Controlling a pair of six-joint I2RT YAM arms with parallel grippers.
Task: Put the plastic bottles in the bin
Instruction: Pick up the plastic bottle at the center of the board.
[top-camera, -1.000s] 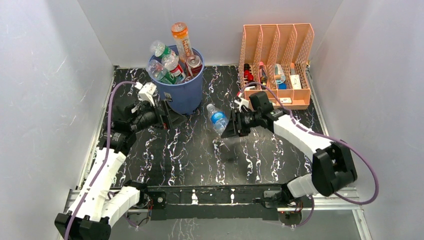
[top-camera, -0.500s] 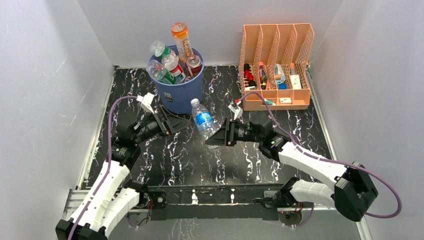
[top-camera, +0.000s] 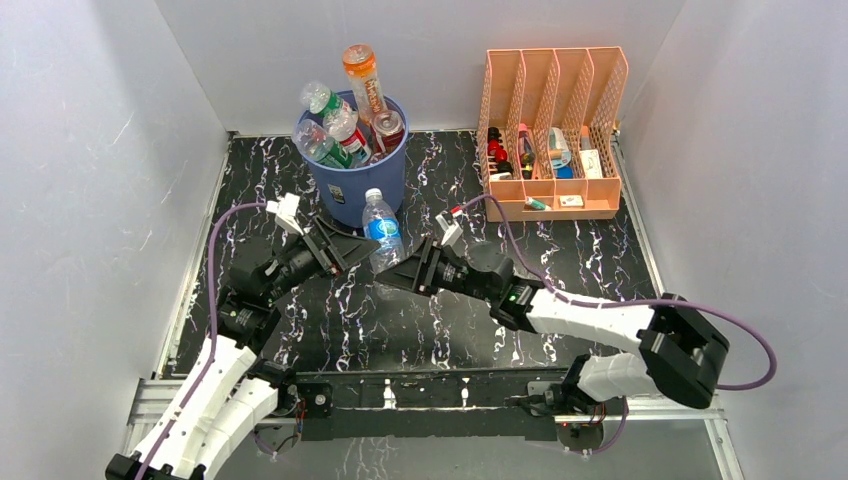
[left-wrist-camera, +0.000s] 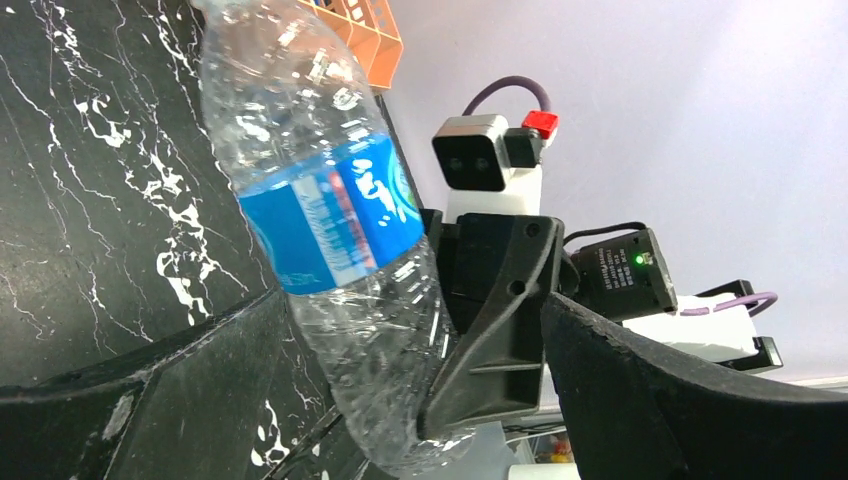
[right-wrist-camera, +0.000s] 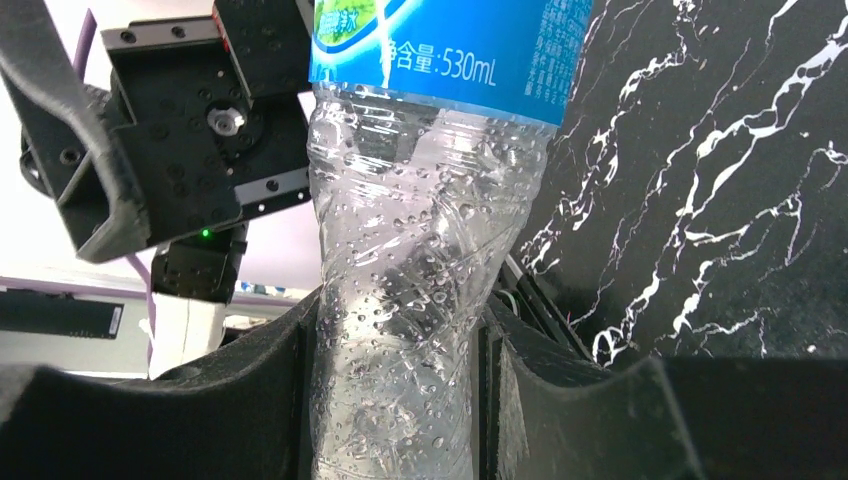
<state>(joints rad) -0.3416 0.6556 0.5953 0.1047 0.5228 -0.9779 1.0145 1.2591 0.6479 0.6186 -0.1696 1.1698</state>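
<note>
A clear plastic bottle with a blue label hangs upright above the table, just in front of the bin. My right gripper is shut on its lower body, one finger pressing each side. My left gripper stands wide open beside it. In the left wrist view the bottle and one right finger lie just beyond the left gripper's spread fingers. The round blue bin holds several plastic bottles, among them a tall orange one sticking out of the top.
A peach slotted file organizer with small bottles and tubes stands at the back right. White walls close in the black marbled table on three sides. Both arms meet near the middle left of the table.
My right arm has carried the bottle left, toward the bin and the left gripper. The left gripper has stayed almost where it was, and the bottle is now just off its open fingertips.
</note>
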